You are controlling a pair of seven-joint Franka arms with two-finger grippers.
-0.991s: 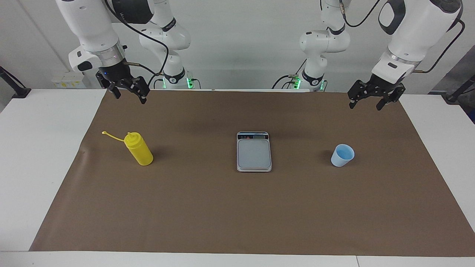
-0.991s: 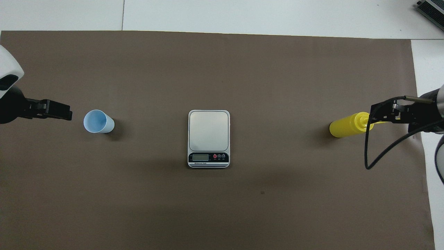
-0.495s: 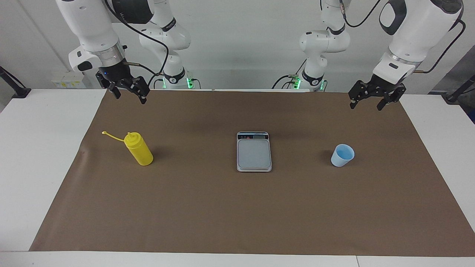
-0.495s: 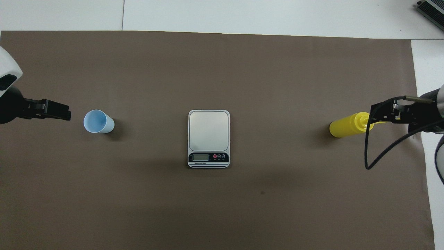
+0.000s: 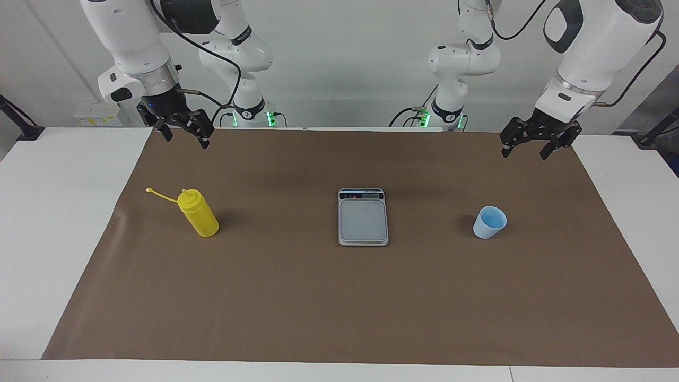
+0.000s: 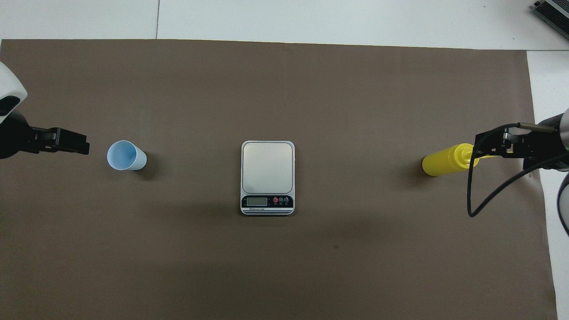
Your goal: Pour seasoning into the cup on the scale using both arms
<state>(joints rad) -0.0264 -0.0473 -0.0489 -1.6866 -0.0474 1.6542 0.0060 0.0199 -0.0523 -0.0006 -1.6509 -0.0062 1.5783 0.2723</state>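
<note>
The yellow seasoning bottle [image 5: 199, 214] [image 6: 444, 162] stands upright on the mat toward the right arm's end, its cap strap sticking out sideways. The silver-grey scale [image 5: 363, 217] [image 6: 267, 173] lies mid-table with nothing on its plate. The pale-blue cup [image 5: 489, 223] [image 6: 126, 155] stands on the mat toward the left arm's end, off the scale. My right gripper [image 5: 185, 139] [image 6: 479, 146] hangs open, high over the mat and clear of the bottle. My left gripper [image 5: 524, 153] [image 6: 84, 146] hangs open over the mat, clear of the cup. Both hold nothing.
A brown paper mat [image 5: 318, 297] covers most of the white table [image 5: 53, 212]. A loop of black cable [image 6: 471, 195] hangs from the right arm's wrist. A dark device [image 6: 553, 11] sits at the table's corner farthest from the robots.
The left gripper has drifted slightly toward the left arm's end of the table, away from the cup. The right arm, bottle, scale and cup have not moved.
</note>
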